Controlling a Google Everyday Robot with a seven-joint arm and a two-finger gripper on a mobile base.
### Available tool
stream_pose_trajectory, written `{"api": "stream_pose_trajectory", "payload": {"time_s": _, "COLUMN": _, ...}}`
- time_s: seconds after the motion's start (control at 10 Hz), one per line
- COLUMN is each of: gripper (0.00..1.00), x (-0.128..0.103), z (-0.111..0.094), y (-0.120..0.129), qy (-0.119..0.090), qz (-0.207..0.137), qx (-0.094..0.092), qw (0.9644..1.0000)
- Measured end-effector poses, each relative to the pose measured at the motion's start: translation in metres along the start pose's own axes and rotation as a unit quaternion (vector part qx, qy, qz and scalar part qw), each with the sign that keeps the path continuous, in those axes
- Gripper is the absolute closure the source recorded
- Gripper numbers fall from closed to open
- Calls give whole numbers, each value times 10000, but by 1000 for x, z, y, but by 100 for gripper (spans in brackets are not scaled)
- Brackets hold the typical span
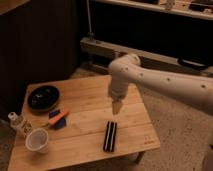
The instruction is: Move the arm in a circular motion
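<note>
The cream-white arm [165, 82] reaches in from the right edge, bends at a rounded elbow [122, 67] and points down over the wooden table [85, 105]. Its narrow tapered tip, the gripper [116, 109], hangs well above the right half of the table, a little behind a black rectangular object [110, 136]. Nothing shows in the gripper.
On the table's left side lie a black bowl [43, 97], an orange and blue item [59, 119], a white cup [38, 140] and a small bottle [16, 121]. A dark wall and a shelf unit [150, 55] stand behind; speckled floor lies to the right.
</note>
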Motion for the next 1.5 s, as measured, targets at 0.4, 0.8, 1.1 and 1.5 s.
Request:
{"api": "stream_pose_trajectory", "payload": {"time_s": 0.4, "gripper": 35, "x": -9, "z": 12, "y": 45, "qy": -76, "qz": 224, "qx": 9, "qw": 9997}}
{"api": "stream_pose_trajectory", "payload": {"time_s": 0.8, "gripper": 35, "x": -83, "z": 42, "y": 30, "qy": -278, "qz": -93, "qx": -120, "qw": 9995}}
{"api": "stream_pose_trajectory", "payload": {"time_s": 1.1, "gripper": 35, "x": -157, "z": 64, "y": 4, "qy": -430, "qz": -633, "qx": -309, "qw": 9966}}
{"api": "stream_pose_trajectory", "payload": {"time_s": 1.5, "gripper": 35, "x": -256, "z": 83, "y": -33, "qy": -553, "qz": -1538, "qx": -529, "qw": 9851}}
